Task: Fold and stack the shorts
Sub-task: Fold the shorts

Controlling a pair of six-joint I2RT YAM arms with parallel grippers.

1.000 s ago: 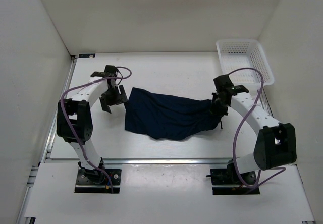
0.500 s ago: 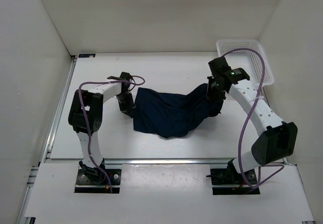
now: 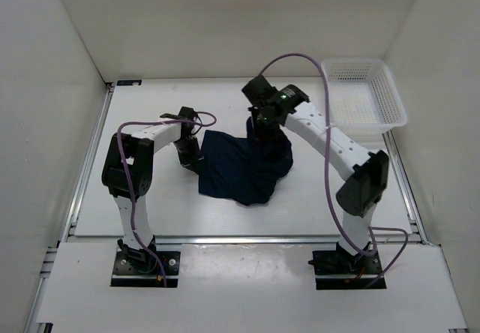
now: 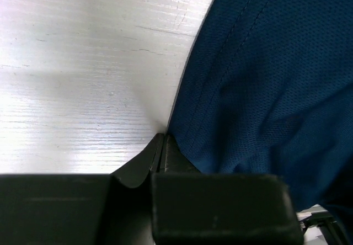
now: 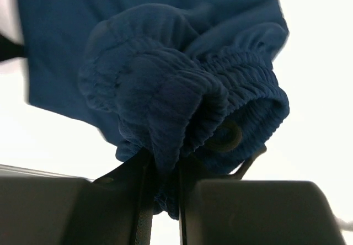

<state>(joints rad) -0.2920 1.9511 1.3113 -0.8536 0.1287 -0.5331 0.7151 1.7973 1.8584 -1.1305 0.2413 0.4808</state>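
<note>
Shorts (image 3: 241, 169) lie crumpled mid-table (image 3: 150, 205), between the two grippers. Right gripper (image 3: 264, 128) is over the shorts' far right part, clamped on the bunched elastic waistband (image 5: 220, 107). In the right wrist view we see the gathered band pinched between both fingers (image 5: 128, 172), with cloth hanging away from it. That end looks held up off the table, and the rest drapes down toward the near left.

Left gripper (image 3: 190, 157) sits at the shorts' left edge, low on the table. In the left wrist view its jaws are pressed together, tips touching the hem (image 4: 187, 90) right where cloth meets table. We can't tell if any cloth is actually caught between them. The shorts spread to the right of that gripper.

White basket (image 3: 397, 104) stands in the far right corner, well apart from the shorts.
</note>
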